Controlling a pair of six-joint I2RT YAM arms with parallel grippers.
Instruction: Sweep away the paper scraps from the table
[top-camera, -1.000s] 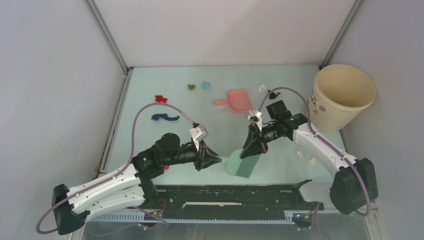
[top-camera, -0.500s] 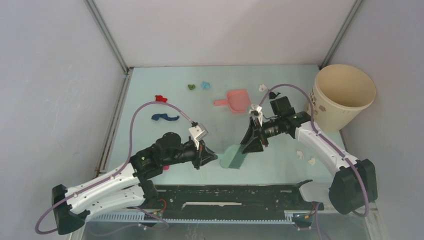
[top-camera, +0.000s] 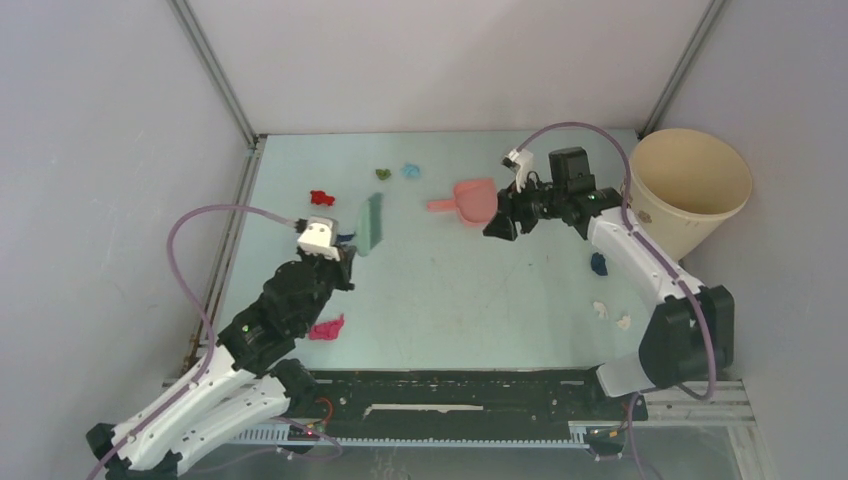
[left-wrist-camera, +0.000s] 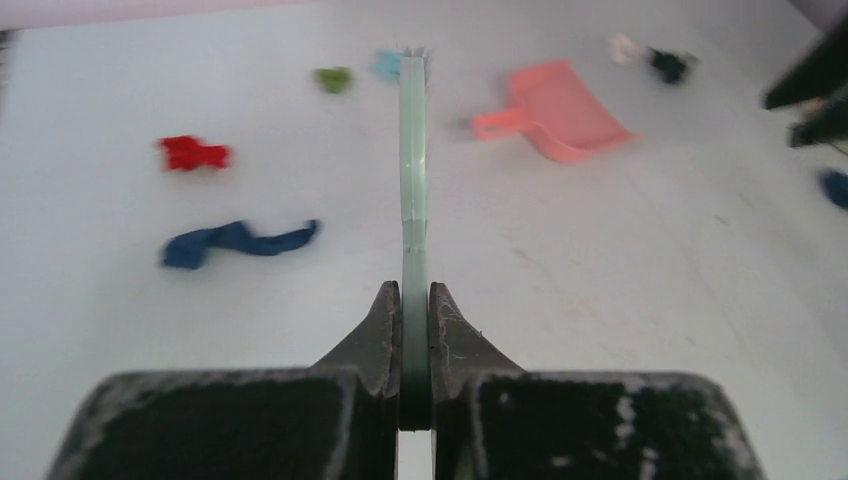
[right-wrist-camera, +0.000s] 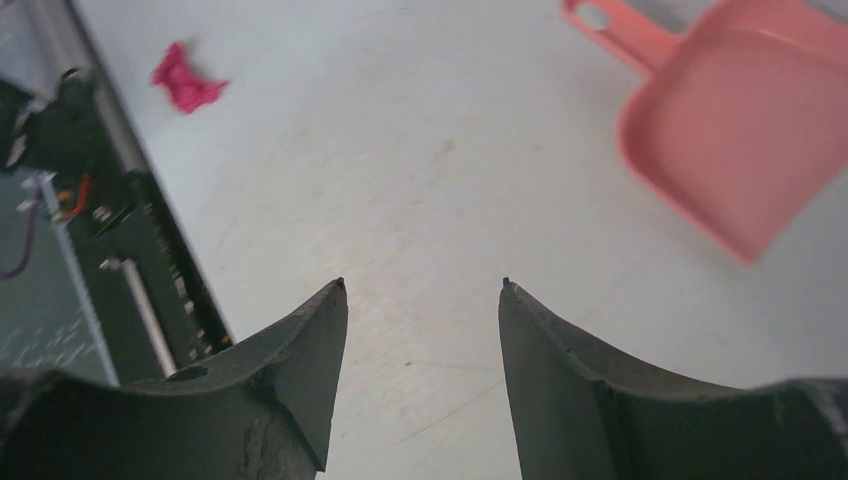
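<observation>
My left gripper (top-camera: 347, 250) (left-wrist-camera: 414, 296) is shut on the handle of the teal-green brush (top-camera: 369, 221) (left-wrist-camera: 413, 150), held edge-on over the left of the table (top-camera: 450, 290). Paper scraps lie around it: red (top-camera: 322, 197) (left-wrist-camera: 195, 153), a dark blue strip (left-wrist-camera: 238, 240), green (top-camera: 382, 173) and light blue (top-camera: 409, 170). A magenta scrap (top-camera: 326, 328) (right-wrist-camera: 185, 80) sits nearer the front. Another dark blue scrap (top-camera: 598, 263) and white bits (top-camera: 600, 308) lie at the right. My right gripper (top-camera: 497, 226) (right-wrist-camera: 422, 285) hangs open and empty beside the salmon dustpan (top-camera: 476, 199) (right-wrist-camera: 740, 120).
A tall cream bin (top-camera: 690, 190) stands at the back right corner. A black rail (top-camera: 460, 395) runs along the front edge between the arm bases. Grey walls close in the left, back and right. A white scrap (left-wrist-camera: 625, 45) and a dark one (left-wrist-camera: 668, 65) lie behind the dustpan.
The right gripper opened and let go of the brush, then swung back toward the dustpan. The left gripper closed on the brush and carried it left and back, near the red and blue scraps.
</observation>
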